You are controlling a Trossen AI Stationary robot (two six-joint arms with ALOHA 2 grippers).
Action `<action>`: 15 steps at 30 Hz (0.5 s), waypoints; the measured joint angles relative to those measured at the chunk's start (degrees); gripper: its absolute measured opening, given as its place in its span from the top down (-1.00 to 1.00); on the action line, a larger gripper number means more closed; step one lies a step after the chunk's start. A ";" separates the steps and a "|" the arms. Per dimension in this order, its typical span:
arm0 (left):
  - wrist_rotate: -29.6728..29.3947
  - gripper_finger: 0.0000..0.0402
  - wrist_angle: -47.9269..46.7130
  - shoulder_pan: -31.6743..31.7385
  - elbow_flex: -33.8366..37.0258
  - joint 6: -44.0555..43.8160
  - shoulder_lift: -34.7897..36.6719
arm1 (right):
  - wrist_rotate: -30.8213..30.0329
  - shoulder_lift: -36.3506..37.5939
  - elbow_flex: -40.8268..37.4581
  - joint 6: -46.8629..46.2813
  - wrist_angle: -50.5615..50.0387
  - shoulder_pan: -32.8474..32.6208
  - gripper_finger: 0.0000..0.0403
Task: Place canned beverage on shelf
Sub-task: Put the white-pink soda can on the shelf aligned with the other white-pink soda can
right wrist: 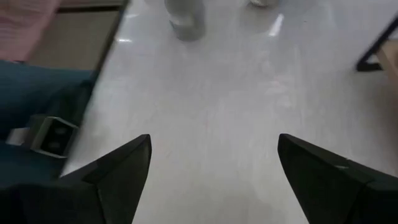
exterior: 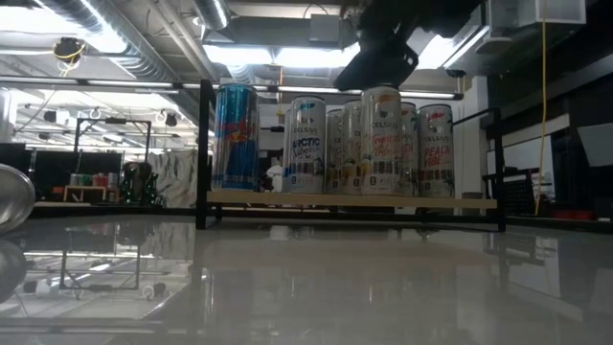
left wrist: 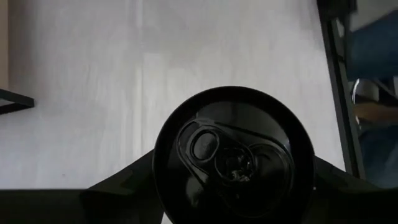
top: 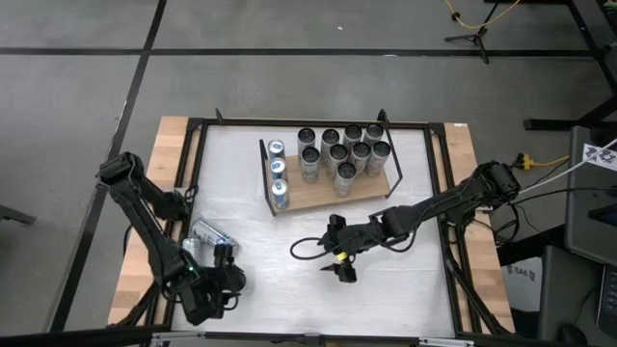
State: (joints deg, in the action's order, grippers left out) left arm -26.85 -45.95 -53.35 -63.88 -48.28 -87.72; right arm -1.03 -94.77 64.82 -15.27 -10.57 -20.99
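Note:
The shelf [top: 323, 198] is a light-brown board with black wire ends at the table's far middle. Several cans [top: 342, 154] stand on its right part and three [top: 278, 169] on its left; in the low view they stand in a row [exterior: 383, 144]. My left gripper [top: 214, 253], near the table's near left corner, is shut on a silvery can [top: 206, 234], which also shows at the low view's left edge [exterior: 10, 196]. My right gripper [top: 339, 262] is open and empty above the table's middle, nearer than the shelf. My left gripper pinches the can between its two fingers [left wrist: 124, 186], one on each side of the can's wall just behind its top end [left wrist: 233, 155]. The top with its pull tab faces back toward the wrist. Whether the can touches the table, I cannot tell.
The white tabletop [top: 289, 289] has a black frame rail and wooden borders at its left and right edges. A black cable loop [top: 307, 249] hangs beside the right gripper. The right wrist view shows bare table [right wrist: 211, 124] between its fingers.

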 joint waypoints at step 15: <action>1.77 -0.18 18.37 22.36 0.15 30.98 -0.15 | -3.93 16.31 0.07 3.29 -15.20 0.01 -0.71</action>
State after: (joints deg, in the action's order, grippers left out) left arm -25.08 -27.57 -30.99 -63.72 -17.31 -87.88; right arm -4.96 -78.47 64.88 -11.98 -25.78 -20.98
